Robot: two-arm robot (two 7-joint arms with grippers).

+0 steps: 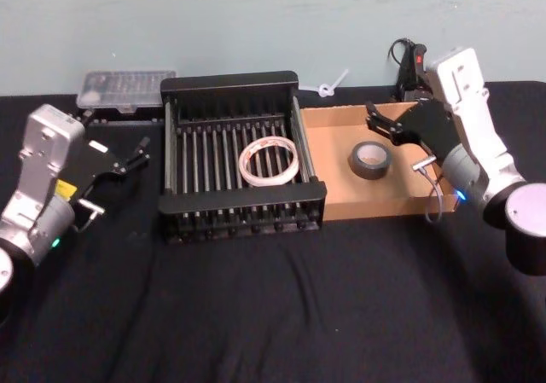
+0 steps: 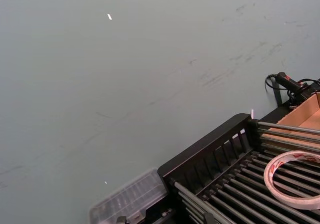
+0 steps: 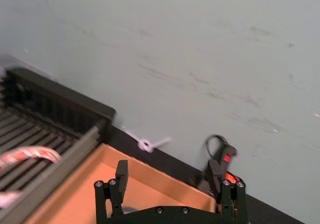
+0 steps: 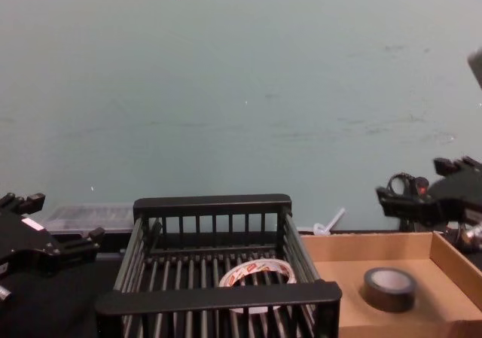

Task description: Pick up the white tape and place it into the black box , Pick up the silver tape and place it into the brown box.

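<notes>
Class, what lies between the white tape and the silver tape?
In the head view, the black box's right wall and the brown box's bare floor separate white tape from silver tape.

Even, soft indoor light; faint shadows, no glare; slight blur in right wrist view.

A black-clothed worktop [image 1: 273, 315] spreads before a pale green wall [image 1: 256, 16]. At far left lies a clear plastic compartment case [image 1: 125, 89]. At far right are a white zip tie [image 1: 333, 84] and a black corded device [image 1: 409, 63] with a red switch.
</notes>
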